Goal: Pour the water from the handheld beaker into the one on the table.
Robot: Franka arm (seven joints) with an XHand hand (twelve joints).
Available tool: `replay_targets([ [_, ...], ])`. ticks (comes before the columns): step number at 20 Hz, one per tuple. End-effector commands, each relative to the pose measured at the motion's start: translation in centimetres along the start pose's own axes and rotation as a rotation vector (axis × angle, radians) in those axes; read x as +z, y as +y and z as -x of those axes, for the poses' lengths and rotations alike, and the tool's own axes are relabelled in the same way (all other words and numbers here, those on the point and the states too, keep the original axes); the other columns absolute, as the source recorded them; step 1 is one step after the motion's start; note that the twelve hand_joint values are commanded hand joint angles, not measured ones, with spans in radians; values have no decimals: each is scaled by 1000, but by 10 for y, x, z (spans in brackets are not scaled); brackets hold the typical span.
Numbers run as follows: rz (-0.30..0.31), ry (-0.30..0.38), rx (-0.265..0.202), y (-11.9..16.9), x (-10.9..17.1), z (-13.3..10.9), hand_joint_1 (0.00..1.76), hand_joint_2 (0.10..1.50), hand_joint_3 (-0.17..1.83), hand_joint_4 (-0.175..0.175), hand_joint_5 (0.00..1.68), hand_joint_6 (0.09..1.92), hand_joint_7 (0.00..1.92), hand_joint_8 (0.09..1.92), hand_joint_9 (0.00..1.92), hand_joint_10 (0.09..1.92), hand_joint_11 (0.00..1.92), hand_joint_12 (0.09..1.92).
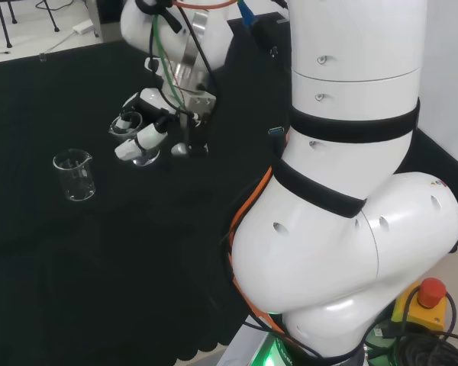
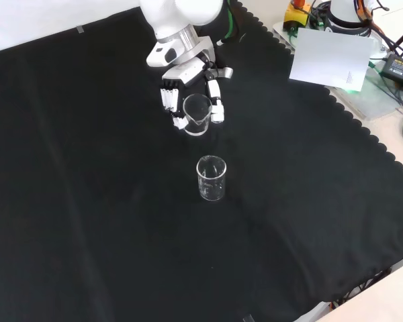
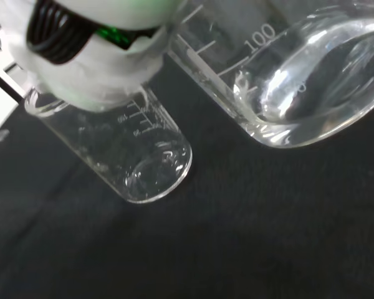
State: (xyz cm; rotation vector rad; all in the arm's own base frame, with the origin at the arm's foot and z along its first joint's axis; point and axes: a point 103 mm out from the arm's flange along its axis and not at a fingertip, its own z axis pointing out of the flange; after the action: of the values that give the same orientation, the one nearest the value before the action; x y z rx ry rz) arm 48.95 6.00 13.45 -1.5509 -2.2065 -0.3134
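My hand (image 2: 188, 90) is wrapped around the handheld beaker (image 2: 196, 114), fingers (image 2: 168, 100) on one side of the glass wall and my thumb (image 2: 216, 107) on the other, pinching it about midway up. I'd judge that the right place to hold: clear glass is slick and brittle, and a grasp near the rim or base would let it pivot once I tip it. The water in it adds some weight low down, so it should stay steady while it is level.

In the front view the beaker I hold hangs just above the black cloth of the counter (image 2: 87, 201), close to upright or tilted slightly toward the camera; I cannot tell which. The empty beaker (image 2: 211, 178) stands nearer the camera, a short way from mine and not touching it. In the head view it sits to the left of my hand and a little lower.

The wrist view looks past my palm at both: the held beaker (image 3: 299, 81) close, with water pooled in its base, and the empty beaker (image 3: 143, 162) beyond it, bare inside.

My wrist points down at the cloth, palm toward the empty beaker, so the pour would call for a roll toward it.
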Motion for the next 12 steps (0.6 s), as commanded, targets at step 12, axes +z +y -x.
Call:
replay_targets([
  [12,-135,-239,77,22,-7,-48,1143,712,569,95,1263,657,1678,87,1596,130,1181,865],
])
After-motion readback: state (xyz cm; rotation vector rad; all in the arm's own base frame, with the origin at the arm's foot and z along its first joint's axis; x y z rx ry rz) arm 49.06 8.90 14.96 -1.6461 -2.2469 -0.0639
